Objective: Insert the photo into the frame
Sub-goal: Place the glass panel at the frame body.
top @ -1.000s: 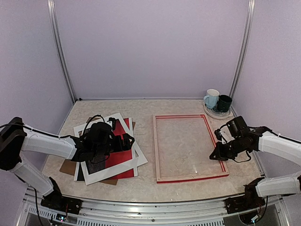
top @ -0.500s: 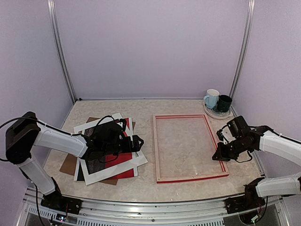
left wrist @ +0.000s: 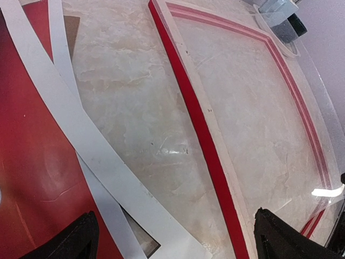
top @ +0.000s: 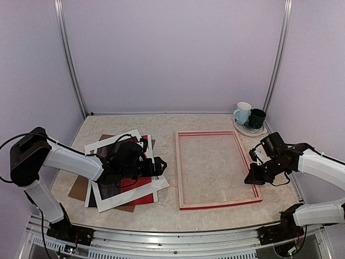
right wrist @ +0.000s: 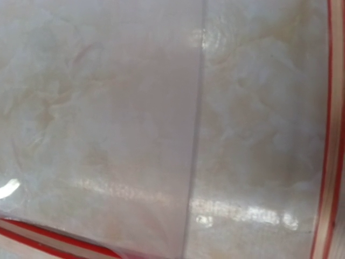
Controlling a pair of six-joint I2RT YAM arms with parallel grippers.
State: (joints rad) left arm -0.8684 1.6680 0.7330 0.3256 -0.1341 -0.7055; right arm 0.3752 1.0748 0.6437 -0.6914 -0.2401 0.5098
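Observation:
The frame [top: 180, 168] lies flat at the table's middle right, red-faced with pale wood sides, and its left rail [left wrist: 200, 125] crosses the left wrist view. The photo [top: 137, 183] is a red print in a stack at the left, partly under a white mat [top: 156, 181]; its red face [left wrist: 32, 172] fills the left of the left wrist view. My left gripper [top: 159, 165] hovers open at the stack's right edge, its fingers [left wrist: 81, 240] empty. My right gripper [top: 250, 178] is shut, tip above the frame's right rail [right wrist: 334, 135]. Its fingers are out of the right wrist view.
White mat strips [left wrist: 81, 135] and a brown backing board [top: 78, 189] overlap in the stack. A clear pane [right wrist: 108, 135] is held up over the frame. Two mugs [top: 249, 116] stand on a saucer at the back right. Purple walls close in three sides.
My left gripper has moved right across the stack, toward the frame's left rail. The right arm has barely shifted.

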